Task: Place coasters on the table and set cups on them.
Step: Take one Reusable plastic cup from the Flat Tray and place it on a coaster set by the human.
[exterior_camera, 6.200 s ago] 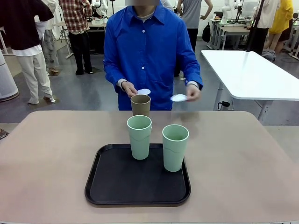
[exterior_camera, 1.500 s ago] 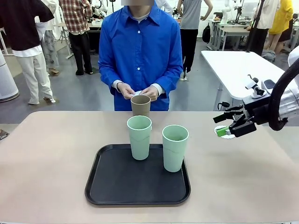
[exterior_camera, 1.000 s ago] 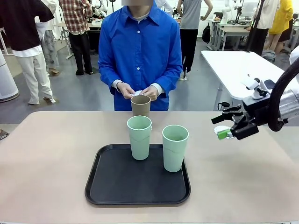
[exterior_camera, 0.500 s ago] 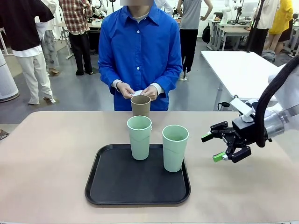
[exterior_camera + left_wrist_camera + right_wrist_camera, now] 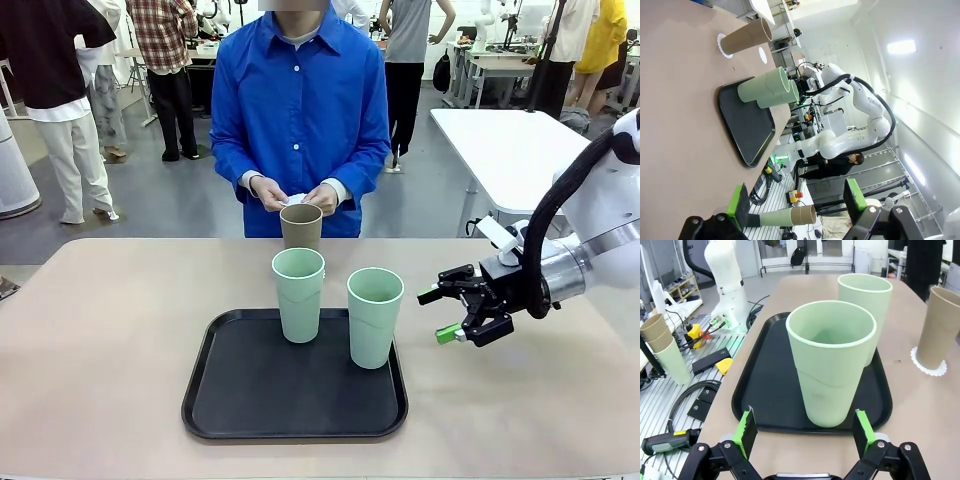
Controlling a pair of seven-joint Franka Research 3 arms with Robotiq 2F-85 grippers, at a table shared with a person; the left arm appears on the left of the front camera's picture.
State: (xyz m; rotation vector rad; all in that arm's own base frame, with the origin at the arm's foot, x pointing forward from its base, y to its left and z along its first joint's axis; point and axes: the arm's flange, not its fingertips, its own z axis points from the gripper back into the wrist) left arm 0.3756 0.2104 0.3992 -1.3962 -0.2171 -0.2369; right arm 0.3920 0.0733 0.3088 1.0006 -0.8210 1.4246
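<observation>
Since half a sec earlier, right gripper [image 5: 441,317] had slid left & lower, jaws wide apart, empty, facing the mint cup [image 5: 375,318] on the tray [image 5: 250,400]. All 3 cups stood upright, long axis vertical, mouths up: 2nd mint cup [image 5: 298,295] on the tray too, tan cup [image 5: 301,226] beyond it on a coaster [image 5: 929,369] on the table [image 5: 100,350]. Meanwhile left gripper [image 5: 795,199] gaped wide, empty. Person's hands [image 5: 268,192] pinched a white bit [image 5: 295,200], hard to make out.

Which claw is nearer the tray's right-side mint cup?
Right. The right claw hangs open just beside the mint cup; the left claw is far off, across the tray.
</observation>
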